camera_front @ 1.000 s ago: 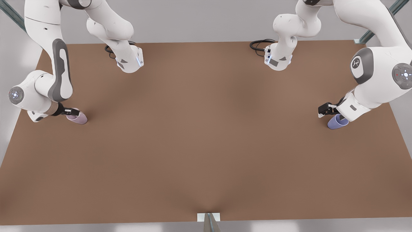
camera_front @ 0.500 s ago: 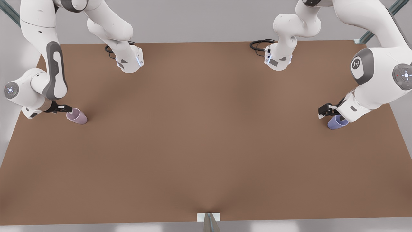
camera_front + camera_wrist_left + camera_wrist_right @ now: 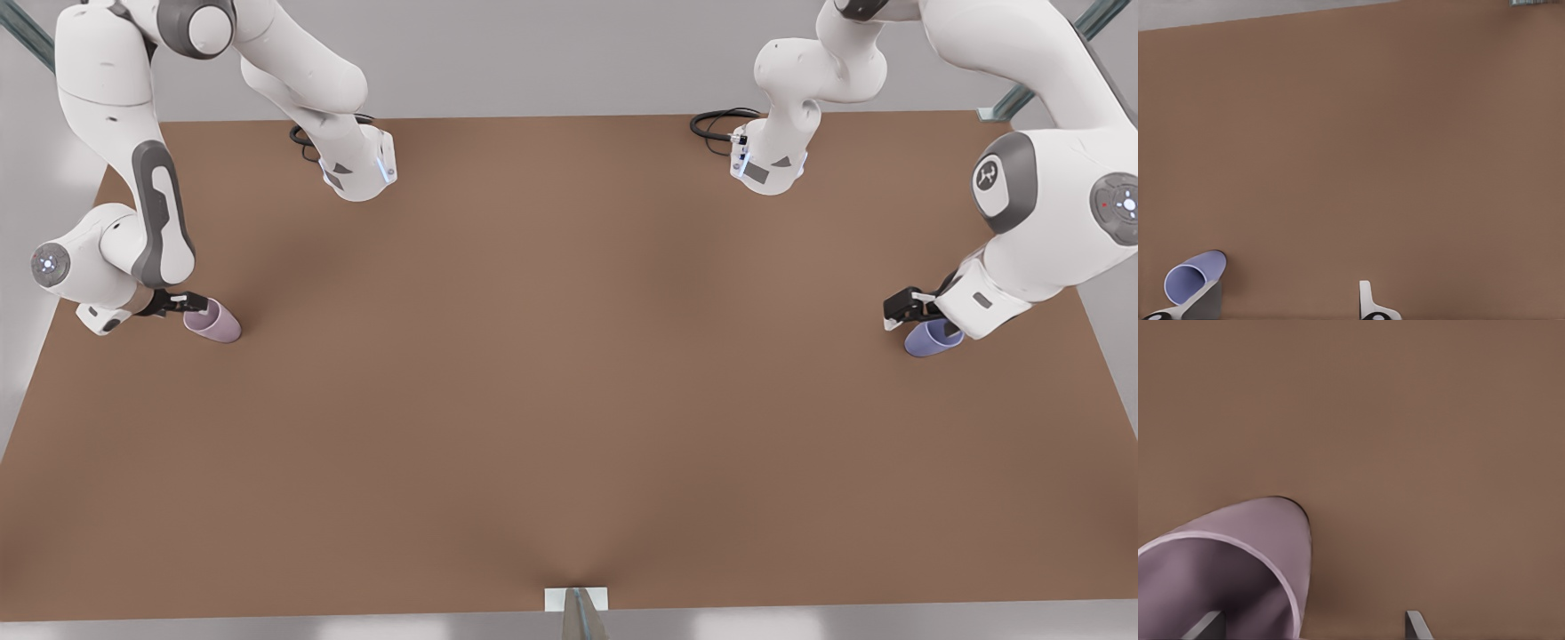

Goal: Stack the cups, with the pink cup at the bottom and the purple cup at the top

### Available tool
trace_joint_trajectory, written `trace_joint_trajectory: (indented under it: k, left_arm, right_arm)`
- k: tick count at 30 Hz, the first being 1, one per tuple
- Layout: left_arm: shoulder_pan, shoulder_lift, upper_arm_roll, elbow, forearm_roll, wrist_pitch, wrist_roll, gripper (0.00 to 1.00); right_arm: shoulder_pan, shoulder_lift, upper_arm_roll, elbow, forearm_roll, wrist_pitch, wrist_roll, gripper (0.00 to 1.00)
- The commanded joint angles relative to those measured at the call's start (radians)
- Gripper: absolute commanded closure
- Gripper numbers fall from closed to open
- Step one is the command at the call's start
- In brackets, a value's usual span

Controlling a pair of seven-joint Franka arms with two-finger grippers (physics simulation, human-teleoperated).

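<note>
The left gripper (image 3: 900,313) hangs low over the table's edge at the front view's right, right above the purple cup (image 3: 930,338). In the left wrist view its two pale fingertips (image 3: 1365,298) stand wide apart, and the one nearer the purple cup (image 3: 1195,277) lies against the cup's rim or just in front of it; the angle is too shallow to say whether it touches. Nothing sits between the fingers but bare tabletop.

The right gripper (image 3: 185,305) is at the front view's left, its black fingers reaching to the mouth of the pink cup (image 3: 213,322). In the right wrist view the two dark fingertips (image 3: 1417,625) are spread, one of them down inside the pink cup (image 3: 1245,553) against its shadowed interior, the other outside the wall over the table, so the rim falls between them without being pinched.

Both cups are small, smooth, handleless and tapered, with thin walls and a matt plastic look. The pink one is a pale dusty mauve with a lighter rim line and a darker inside; the purple one is an even periwinkle. Each stands on the table (image 3: 569,373) with its mouth up, and they are well apart at opposite sides. The tabletop is a flat, uniform brown with a faint grain like board. The arms are glossy white with grey joint covers
</note>
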Motion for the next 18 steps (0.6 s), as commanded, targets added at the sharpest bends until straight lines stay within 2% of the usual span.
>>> trace_joint_trajectory:
  k: [1, 5, 7, 11, 14, 17, 18]
  left_arm:
    - [0.0, -0.006, -0.001, 0.003, 0.006, 0.0, -0.006, 0.0]
    - [-0.025, -0.035, 0.009, -0.008, 0.035, -0.003, -0.006, 0.0]
    - [-0.028, -0.035, 0.009, -0.008, 0.035, -0.003, -0.003, 0.0]
    - [-0.037, -0.045, 0.01, -0.008, 0.035, -0.045, -0.003, 0.0]
    - [-0.039, -0.039, 0.01, -0.008, 0.035, -0.039, -0.004, 0.0]
    - [-0.039, -0.034, 0.01, -0.006, 0.035, -0.045, -0.004, 0.0]
    - [-0.039, -0.031, 0.01, -0.006, 0.035, -0.043, -0.006, 0.0]
  right_arm:
    - [-0.005, 0.008, 0.0, 0.0, 0.002, 0.02, -0.087, 0.0]
    - [-0.002, 0.022, 0.0, 0.0, 0.009, 0.022, -0.082, 0.0]
    - [0.0, 0.025, 0.0, 0.002, 0.011, 0.022, -0.081, 0.08]
    - [0.002, 0.031, 0.0, 0.002, 0.012, 0.022, -0.075, 0.49]
    - [0.006, 0.031, 0.0, 0.002, 0.012, 0.019, -0.072, 0.59]
    - [0.008, 0.031, 0.0, 0.003, 0.012, 0.014, -0.07, 0.78]
    - [0.008, 0.031, 0.0, 0.003, 0.012, 0.012, -0.07, 0.79]
